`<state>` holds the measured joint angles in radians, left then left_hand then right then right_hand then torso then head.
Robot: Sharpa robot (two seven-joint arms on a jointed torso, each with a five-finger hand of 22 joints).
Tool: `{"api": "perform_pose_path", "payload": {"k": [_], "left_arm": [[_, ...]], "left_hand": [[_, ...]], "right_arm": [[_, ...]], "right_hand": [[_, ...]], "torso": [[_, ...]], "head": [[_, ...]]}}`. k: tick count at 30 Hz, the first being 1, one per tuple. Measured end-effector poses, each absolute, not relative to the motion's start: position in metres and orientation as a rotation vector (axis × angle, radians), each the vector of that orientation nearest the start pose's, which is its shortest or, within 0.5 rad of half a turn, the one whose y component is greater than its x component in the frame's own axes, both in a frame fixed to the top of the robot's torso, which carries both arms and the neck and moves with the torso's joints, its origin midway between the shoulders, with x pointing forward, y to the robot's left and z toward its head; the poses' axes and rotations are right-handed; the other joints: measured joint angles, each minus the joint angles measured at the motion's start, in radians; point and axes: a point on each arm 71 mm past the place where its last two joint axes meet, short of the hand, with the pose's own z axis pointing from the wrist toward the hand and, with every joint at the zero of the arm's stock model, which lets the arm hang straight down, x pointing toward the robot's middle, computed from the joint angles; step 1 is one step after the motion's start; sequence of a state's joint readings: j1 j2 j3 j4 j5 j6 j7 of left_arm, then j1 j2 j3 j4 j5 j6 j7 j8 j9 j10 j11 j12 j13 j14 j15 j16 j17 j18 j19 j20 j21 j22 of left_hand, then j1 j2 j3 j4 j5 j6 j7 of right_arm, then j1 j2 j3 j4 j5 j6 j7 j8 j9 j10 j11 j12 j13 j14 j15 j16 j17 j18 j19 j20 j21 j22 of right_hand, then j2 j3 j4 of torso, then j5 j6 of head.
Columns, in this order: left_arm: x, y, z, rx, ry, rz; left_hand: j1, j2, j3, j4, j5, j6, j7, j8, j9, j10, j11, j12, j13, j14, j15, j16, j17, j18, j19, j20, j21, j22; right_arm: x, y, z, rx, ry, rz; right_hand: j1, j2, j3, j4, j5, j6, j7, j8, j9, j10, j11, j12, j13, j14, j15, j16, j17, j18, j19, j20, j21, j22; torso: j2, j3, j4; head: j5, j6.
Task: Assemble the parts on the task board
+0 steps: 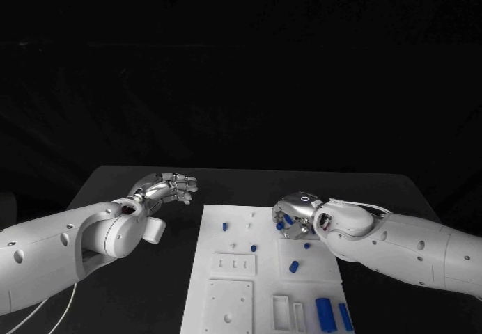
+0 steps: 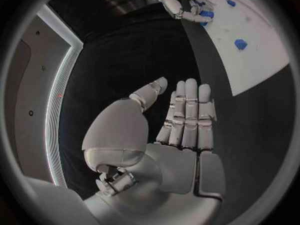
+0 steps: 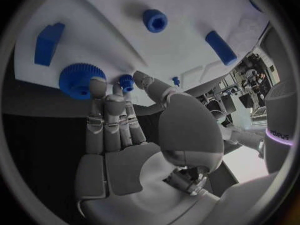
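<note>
Head view: several parts point(image 1: 293, 266) are still loose on the task board point(image 1: 226, 292); a gear point(image 3: 81, 80) is touched by the curled right hand point(image 1: 298, 217), nothing by the flat left hand point(image 1: 166, 188).

The black table point(image 1: 131, 188) spans the lower half of the frame in the head view, under a dark backdrop. White cables point(image 1: 45, 313) trail at the lower left corner.

A short line of pale lettering is showing on the dark band point(image 3: 279, 134) of the robot's body, just above a glowing violet ring, but it is too small and bent to be read with any certainty; nothing else is bearing writing
</note>
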<state>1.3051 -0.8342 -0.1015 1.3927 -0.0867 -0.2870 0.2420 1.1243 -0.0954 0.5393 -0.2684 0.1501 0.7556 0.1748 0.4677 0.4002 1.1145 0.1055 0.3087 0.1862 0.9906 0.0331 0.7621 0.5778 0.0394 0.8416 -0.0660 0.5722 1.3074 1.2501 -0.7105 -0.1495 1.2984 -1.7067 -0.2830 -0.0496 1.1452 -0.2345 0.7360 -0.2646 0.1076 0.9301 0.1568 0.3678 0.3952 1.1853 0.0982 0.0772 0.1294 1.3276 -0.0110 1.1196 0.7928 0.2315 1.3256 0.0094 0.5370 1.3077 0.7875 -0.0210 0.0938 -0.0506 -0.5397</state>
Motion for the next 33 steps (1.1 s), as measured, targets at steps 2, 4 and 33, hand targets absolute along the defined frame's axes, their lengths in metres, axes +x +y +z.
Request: {"api": "perform_pose_path", "payload": {"k": [2,4,33], "left_arm": [[0.5229,0.2448,-0.1636,-1.057,1.512,-1.343],[0.5229,0.245,-0.1638,-1.057,1.512,-1.342],[0.5231,0.2451,-0.1641,-1.058,1.515,-1.341]], "left_hand": [[0.0,0.0,0.0,0.0,0.0,0.0,0.0,0.0,0.001,0.0,0.0,0.0,0.0,0.0,0.0,0.0,0.0,0.0,0.0,0.0,0.0,0.0],[0.0,0.0,0.0,0.0,0.0,0.0,0.0,0.0,0.001,0.0,0.0,0.0,0.001,0.0,0.0,0.0,0.0,0.0,0.0,0.0,0.0,0.0],[-0.004,-0.004,0.0,0.0,0.0,0.0,0.0,0.0,0.002,0.0,0.0,0.0,0.001,0.0,0.0,0.0,-0.001,-0.002,0.0,0.0,0.0,0.001]], "right_arm": [[0.517,-0.1934,-0.2101,-0.486,1.641,0.44],[0.5167,-0.1928,-0.2097,-0.485,1.637,0.442],[0.5128,-0.1869,-0.2064,-0.471,1.567,0.415]], "right_hand": [[0.003,0.003,0.016,0.01,-0.012,0.002,-0.002,0.0,0.001,0.009,-0.002,0.004,0.002,-0.002,-0.002,0.005,-0.004,0.0,0.0,0.0,0.0,0.0],[0.003,0.003,0.042,0.027,-0.016,0.012,-0.012,0.0,0.004,0.023,-0.008,0.004,0.007,-0.005,-0.006,0.009,-0.01,0.0,0.0,0.0,0.004,0.0],[0.025,0.036,0.12,0.039,-0.058,0.09,-0.049,0.041,0.051,0.09,-0.039,0.039,0.062,-0.001,-0.036,0.037,-0.027,-0.001,0.01,-0.006,0.034,0.0]], "torso": [[0.001,-0.0013,0.0019],[0.002,-0.0026,0.0033],[0.006,-0.0027,0.0051]], "head": [[-0.001,0.001],[-0.003,0.002],[-0.003,0.004]]}}
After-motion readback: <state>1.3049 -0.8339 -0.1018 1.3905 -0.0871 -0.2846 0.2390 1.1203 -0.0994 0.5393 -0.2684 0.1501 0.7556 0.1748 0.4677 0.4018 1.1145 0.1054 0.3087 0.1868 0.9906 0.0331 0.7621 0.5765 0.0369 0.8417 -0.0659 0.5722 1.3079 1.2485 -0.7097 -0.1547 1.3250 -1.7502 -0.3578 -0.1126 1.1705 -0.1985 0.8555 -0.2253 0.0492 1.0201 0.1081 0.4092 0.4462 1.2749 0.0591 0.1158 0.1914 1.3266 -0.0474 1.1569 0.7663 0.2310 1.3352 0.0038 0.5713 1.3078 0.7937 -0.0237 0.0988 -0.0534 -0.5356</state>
